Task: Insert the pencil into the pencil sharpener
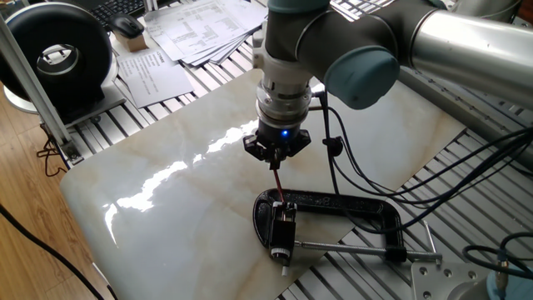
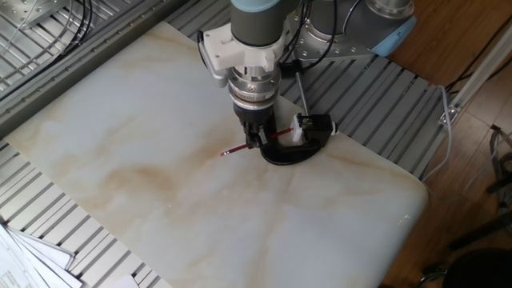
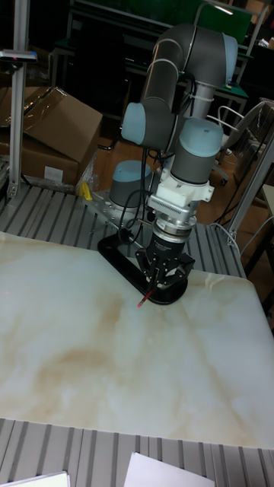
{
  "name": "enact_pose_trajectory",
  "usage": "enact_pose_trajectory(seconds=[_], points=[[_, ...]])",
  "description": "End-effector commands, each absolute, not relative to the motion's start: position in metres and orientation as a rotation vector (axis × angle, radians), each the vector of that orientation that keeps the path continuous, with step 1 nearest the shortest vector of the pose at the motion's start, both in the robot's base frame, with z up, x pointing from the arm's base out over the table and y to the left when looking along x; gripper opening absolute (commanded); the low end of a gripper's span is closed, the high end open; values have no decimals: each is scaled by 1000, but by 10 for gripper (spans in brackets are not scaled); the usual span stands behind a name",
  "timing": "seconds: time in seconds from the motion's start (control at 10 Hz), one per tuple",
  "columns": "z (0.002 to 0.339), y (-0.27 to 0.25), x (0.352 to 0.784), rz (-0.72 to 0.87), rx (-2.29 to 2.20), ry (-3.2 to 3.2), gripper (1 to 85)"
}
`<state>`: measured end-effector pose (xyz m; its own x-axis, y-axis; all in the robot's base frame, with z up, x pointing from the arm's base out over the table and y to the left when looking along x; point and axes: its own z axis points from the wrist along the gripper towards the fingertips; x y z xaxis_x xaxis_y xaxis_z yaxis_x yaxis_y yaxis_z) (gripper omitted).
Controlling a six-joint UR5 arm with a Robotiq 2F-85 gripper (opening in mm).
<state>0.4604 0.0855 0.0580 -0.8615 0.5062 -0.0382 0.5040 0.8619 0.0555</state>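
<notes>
- Fingers of the gripper are closed on the pencil, holding it level and aimed at the sharpener.
- Clamp pins the sharpener to the table's right side, so it resists the push.

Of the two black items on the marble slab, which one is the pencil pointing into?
The pencil sharpener, the small black block with a whitish end. The pencil, held in the pincer, runs into it; the C-clamp is the far larger frame surrounding it.

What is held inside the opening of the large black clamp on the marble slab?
The clamp grips the small pencil sharpener in its opening. The pencil, pinched by the gripper, runs to the sharpener. Whether its tip is inside cannot be seen.
</notes>
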Motion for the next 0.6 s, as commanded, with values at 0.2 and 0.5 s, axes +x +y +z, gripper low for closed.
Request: enact_pose_trajectory(seconds=[0.2, 0.5], points=[[65, 90, 453, 83, 816, 2992, 13], [62, 97, 449, 89, 824, 2994, 13]])
